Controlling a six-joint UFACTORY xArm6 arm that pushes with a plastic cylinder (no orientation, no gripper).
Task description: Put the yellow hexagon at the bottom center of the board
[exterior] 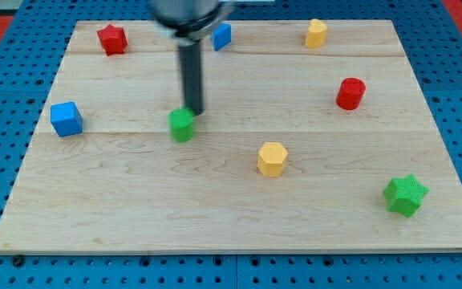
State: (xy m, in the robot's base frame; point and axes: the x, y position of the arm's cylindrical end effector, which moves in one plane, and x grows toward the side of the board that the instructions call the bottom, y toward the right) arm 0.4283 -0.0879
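Note:
The yellow hexagon (272,158) lies on the wooden board (239,217), a little right of the middle. My rod comes down from the view's top, and my tip (194,111) stands just above and right of a small green block (182,124), touching or nearly touching it. The tip is well to the left of the yellow hexagon and slightly higher in the view.
A red star (112,38) sits top left, a blue block (222,36) top centre, a yellow block (317,33) top right. A red cylinder (350,93) is at the right, a blue cube (66,119) at the left, a green star (405,195) bottom right.

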